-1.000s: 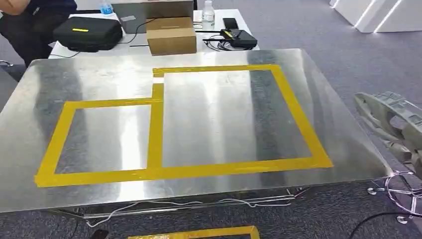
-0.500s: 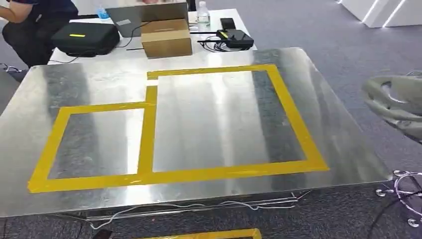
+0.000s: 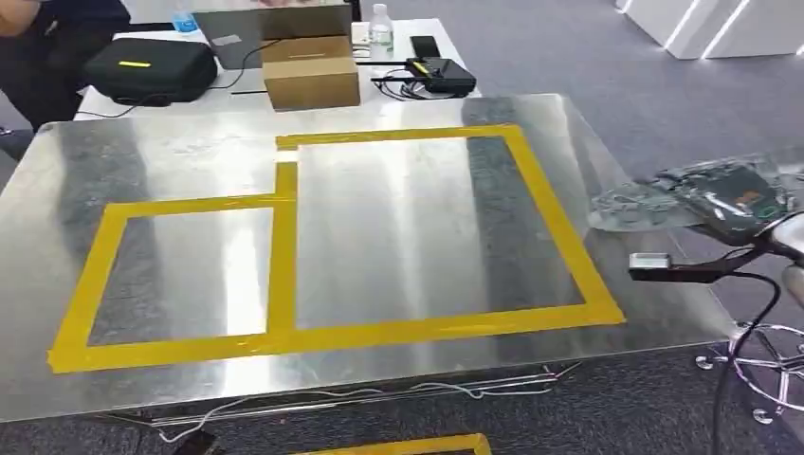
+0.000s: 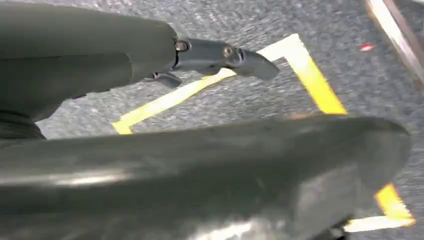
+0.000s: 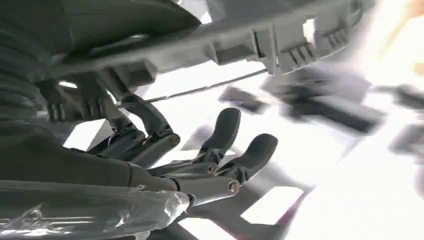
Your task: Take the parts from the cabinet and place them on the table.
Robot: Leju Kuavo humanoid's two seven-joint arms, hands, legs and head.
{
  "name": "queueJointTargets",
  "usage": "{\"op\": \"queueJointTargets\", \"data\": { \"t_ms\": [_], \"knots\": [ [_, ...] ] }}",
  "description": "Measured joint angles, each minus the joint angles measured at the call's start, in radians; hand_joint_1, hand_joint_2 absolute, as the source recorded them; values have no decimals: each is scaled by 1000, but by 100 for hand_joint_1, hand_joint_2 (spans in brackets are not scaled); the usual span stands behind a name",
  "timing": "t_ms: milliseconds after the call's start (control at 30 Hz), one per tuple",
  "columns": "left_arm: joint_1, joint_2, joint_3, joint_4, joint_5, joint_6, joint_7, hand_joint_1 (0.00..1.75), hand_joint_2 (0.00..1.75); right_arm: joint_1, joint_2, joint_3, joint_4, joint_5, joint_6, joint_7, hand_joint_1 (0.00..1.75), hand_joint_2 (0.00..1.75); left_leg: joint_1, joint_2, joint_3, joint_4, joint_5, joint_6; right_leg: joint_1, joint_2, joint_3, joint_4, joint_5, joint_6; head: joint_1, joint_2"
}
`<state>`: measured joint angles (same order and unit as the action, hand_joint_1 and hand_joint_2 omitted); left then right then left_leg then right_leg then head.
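Nearest you, your right hand (image 5: pixel 165 165) grips a grey plastic part (image 3: pixel 721 194), fingers (image 5: pixel 222 131) curled under it, and holds it over the right edge of the metal table (image 3: pixel 85 152), outside the yellow tape frame (image 3: pixel 284 256). Your left hand (image 4: pixel 200 55) hangs over grey carpet (one dark finger out straight, nothing in it; whether it's spread, I cannot tell). Beyond, a white table carries a cardboard box (image 3: pixel 311 71), a black case (image 3: pixel 150 68) and a bottle (image 3: pixel 381 25).

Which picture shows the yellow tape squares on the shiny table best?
The head view: the whole yellow tape outline lies flat on the metal table. The left wrist view has yellow tape on the carpet instead; the right wrist view is too blurred to tell.
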<state>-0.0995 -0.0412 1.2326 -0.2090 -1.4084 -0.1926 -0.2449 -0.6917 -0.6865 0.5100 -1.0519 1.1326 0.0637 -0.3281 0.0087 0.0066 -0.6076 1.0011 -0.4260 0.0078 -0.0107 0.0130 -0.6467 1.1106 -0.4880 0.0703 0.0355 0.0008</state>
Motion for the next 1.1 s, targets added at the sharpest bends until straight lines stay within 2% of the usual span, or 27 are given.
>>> {"op": "queueJointTargets", "data": {
  "t_ms": [67, 100, 133, 167, 233, 267, 300, 333, 367, 400, 433, 467, 500, 567, 600, 633, 667, 700, 767, 800, 833, 900, 967, 1000, 1067, 1100],
  "knots": [
    [-1, 0, -8, 0, -2, -3, 3, 0, 0, -61, 69, 128, 61, -8, -2, 2, 175, 175, 0, -1, 0, 0, -1, 1, -4, -5, -83, 166, -66, 6, 1, 0],
    [-1, 0, -12, 0, -4, -4, 6, 0, 0, -79, 95, 177, 99, -16, -8, 6, 175, 175, 1, -2, 1, 0, -1, 0, -5, -6, -113, 221, -80, 9, 2, 0],
    [-1, -1, -16, 0, -7, -4, 6, 0, 0, -90, 121, 234, 128, -22, -14, 10, 175, 175, 3, -6, 2, 0, -2, -1, -7, -6, -118, 224, -68, 10, 1, 0],
    [-1, -2, -21, 0, -8, -4, 6, 0, 0, -100, 139, 270, 147, -25, -17, 10, 175, 175, 5, -12, 4, 2, -4, -4, -9, -6, -97, 176, -29, 11, 2, 0],
    [-1, -3, -24, 0, -10, -4, 9, 0, 0, -128, 173, 325, 183, -27, -30, 10, 175, 175, 12, -22, 12, 5, -10, -17, -15, -7, -9, -8, 69, 15, 2, 0],
    [-1, 0, -27, 0, -13, -4, 13, 0, 0, -140, 202, 351, 206, -30, -41, 9, 175, 175, 11, -23, 13, 5, -14, -27, -16, -4, 19, -60, 64, 20, 3, 0],
    [-2, 2, -29, 0, -13, -4, 16, 0, 0, -161, 233, 376, 231, -32, -54, 11, 175, 175, 7, -23, 8, 10, -14, -36, -11, 2, 28, -79, 60, 10, 12, 0],
    [-3, 2, -31, 0, -17, -5, 20, 0, 0, -174, 265, 403, 253, -29, -55, 11, 175, 175, 6, -23, 6, 8, -10, -42, -10, 5, 22, -73, 62, -4, 4, 0],
    [-4, 2, -33, 0, -18, -5, 20, 0, 0, -178, 285, 427, 268, -30, -58, 11, 175, 175, 7, -23, 7, 4, -7, -45, -7, 6, 20, -71, 60, -10, -7, 0],
    [-5, 2, -38, 0, -19, -6, 20, 0, 0, -182, 312, 452, 286, -31, -61, 10, 175, 175, 10, -23, 8, 1, -5, -49, -5, 5, 18, -69, 58, -18, -6, 0],
    [-6, 1, -41, 0, -19, -7, 21, 0, 0, -187, 335, 467, 298, -35, -63, 10, 175, 175, 11, -23, 7, 1, -11, -56, -8, 4, 22, -74, 61, -30, -7, 0],
    [-6, 0, -46, 0, -22, -8, 23, 0, 0, -193, 360, 475, 308, -40, -69, 11, 175, 175, 11, -19, 3, 15, -24, -60, -9, 3, 23, -75, 61, -37, -8, 0],
    [-7, -1, -48, 0, -26, -11, 24, 0, 0, -200, 388, 484, 320, -47, -79, 13, 175, 175, 10, -19, -20, 61, -52, -62, -9, 3, 23, -76, 61, -45, -9, 0],
    [-7, -1, -53, 0, -31, -11, 29, 0, 0, -206, 441, 500, 346, -63, -99, 18, 175, 175, 9, -19, -100, 225, -126, -65, -5, 5, 22, -76, 60, -51, -11, 0],
    [-8, -2, -55, 0, -31, -11, 32, 0, 0, -204, 466, 509, 359, -74, -106, 20, 175, 175, 9, -19, -142, 300, -147, -64, -3, 5, 23, -76, 59, -54, -13, 0],
    [-10, -2, -56, 0, -34, -13, 36, 0, 0, -201, 487, 514, 369, -84, -113, 20, 175, 175, 9, -19, -160, 321, -141, -63, -1, 5, 24, -76, 58, -54, -14, 0],
    [-10, -1, -59, 0, -34, -14, 36, 0, 0, -200, 506, 519, 377, -90, -119, 20, 175, 175, 9, -19, -155, 297, -110, -60, -1, 6, 26, -75, 57, -55, -14, 0],
    [-11, -1, -63, 0, -34, -14, 37, 0, 0, -200, 521, 525, 385, -95, -126, 21, 175, 175, 8, -19, -131, 239, -65, -56, 0, 6, 29, -75, 56, -54, -14, 0],
    [-11, 0, -69, 0, -34, -14, 37, 0, 0, -201, 542, 531, 395, -100, -134, 20, 175, 175, 8, -17, -50, 72, 22, -49, 0, 5, 36, -75, 51, -49, -14, 0],
    [-13, 0, -71, 0, -34, -14, 37, 0, 0, -202, 548, 535, 401, -108, -139, 16, 175, 175, 6, -16, -23, 24, 18, -49, 8, 6, 34, -73, 48, -43, -18, 0],
    [-15, 0, -71, 0, -33, -14, 37, 0, 0, -201, 551, 536, 405, -112, -142, 11, 175, 175, 6, -16, -21, 7, 12, -47, 9, 6, 30, -70, 47, -40, -19, 0],
    [-15, 0, -72, 0, -33, -15, 36, 0, 0, -190, 554, 542, 421, -125, -159, -2, 175, 175, 4, -19, -25, 11, 11, -39, 7, 3, 35, -83, 52, -29, -19, 0],
    [-15, -1, -74, 0, -33, -16, 36, 0, 0, -179, 554, 543, 430, -130, -175, -12, 175, 175, 12, -19, -20, 6, 15, -28, 7, 2, 32, -79, 44, -18, -18, 0],
    [-16, 0, -76, 0, -33, -16, 35, 0, 0, -177, 554, 543, 434, -133, -184, -19, 175, 175, 12, -19, -19, 6, 13, -22, 7, -2, 17, -43, 19, -13, -11, 0],
    [-17, 2, -77, 0, -33, -17, 35, 0, 0, -168, 555, 544, 449, -142, -200, -30, 175, 175, 10, -18, -19, 6, 12, -17, 6, -4, -61, 118, -57, -7, -9, 0],
    [-17, 3, -78, 0, -34, -18, 34, 0, 0, -158, 556, 544, 454, -144, -202, -31, 175, 175, 9, -18, -19, 7, 12, -16, 6, -4, -101, 197, -85, -5, -7, 0]
  ]
}}
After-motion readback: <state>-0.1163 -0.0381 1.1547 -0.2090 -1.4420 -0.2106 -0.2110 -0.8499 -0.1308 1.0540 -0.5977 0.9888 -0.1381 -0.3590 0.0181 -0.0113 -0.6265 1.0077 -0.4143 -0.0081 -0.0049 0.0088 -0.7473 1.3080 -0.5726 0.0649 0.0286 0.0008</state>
